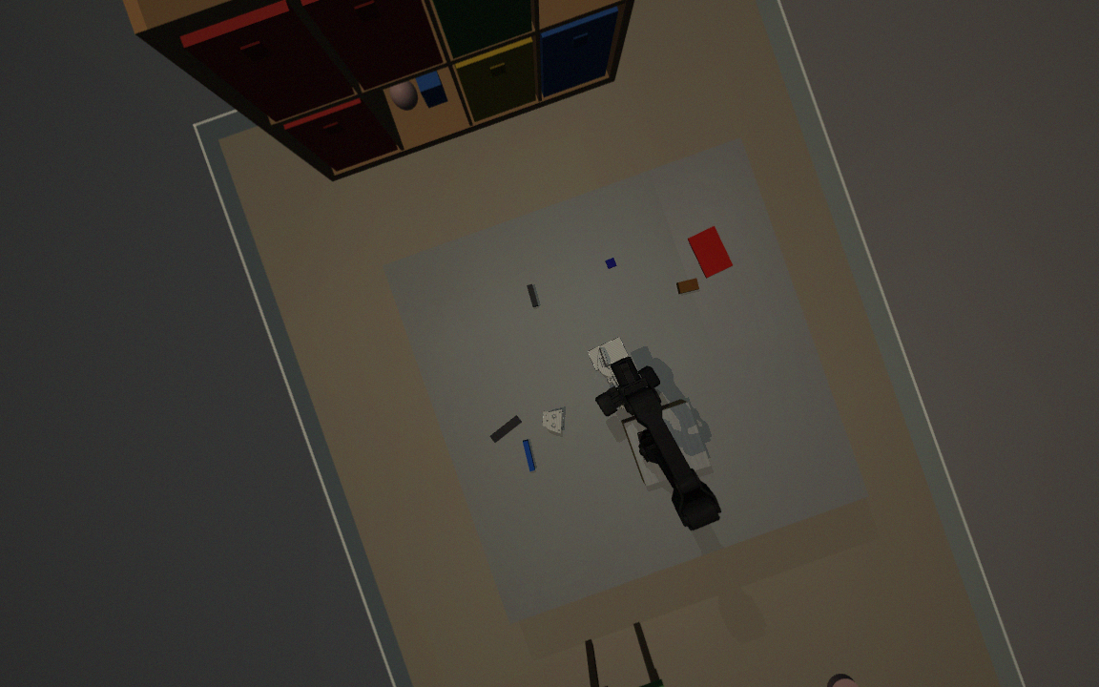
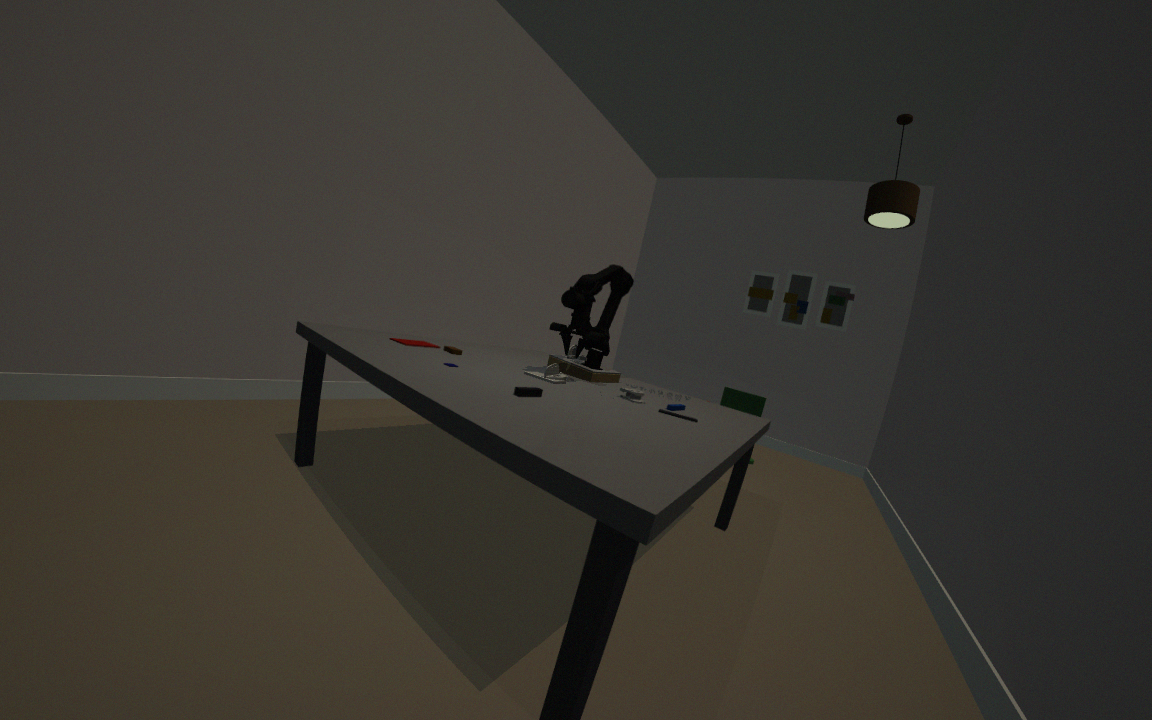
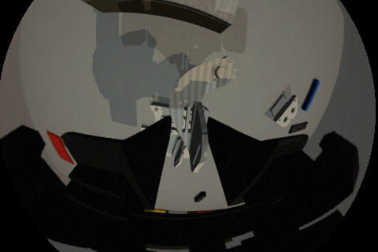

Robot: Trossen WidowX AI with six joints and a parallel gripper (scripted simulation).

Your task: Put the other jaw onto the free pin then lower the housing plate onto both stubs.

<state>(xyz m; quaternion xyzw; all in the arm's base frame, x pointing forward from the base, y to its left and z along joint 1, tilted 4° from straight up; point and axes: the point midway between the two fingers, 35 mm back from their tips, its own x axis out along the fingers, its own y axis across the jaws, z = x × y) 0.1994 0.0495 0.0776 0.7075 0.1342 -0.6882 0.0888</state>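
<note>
My gripper (image 3: 188, 120) (image 2: 573, 351) is shut on the loose jaw (image 3: 197, 83), a pale curved piece with gear teeth and a round hole at its far end, held above the table. The white base (image 1: 615, 346) (image 2: 533, 374) (image 3: 159, 111) lies flat, partly behind the held jaw in the wrist view. The other jaw (image 1: 603, 357) (image 3: 179, 155) is on the base. The arm hides part of the base in the top view; I cannot make out the free pin. The housing plate (image 1: 552, 420) (image 2: 632, 394) (image 3: 290, 112), white with holes, lies apart from the base.
The arm stands on a wooden platform (image 1: 636, 457) (image 2: 602, 376) (image 3: 157, 7). Near the housing plate lie a blue bar (image 1: 528, 455) and a dark strip (image 1: 506, 428). Farther off are a dark block (image 1: 532, 295), a small blue square (image 1: 611, 262), a brown block (image 1: 688, 286) and a red sheet (image 1: 710, 252).
</note>
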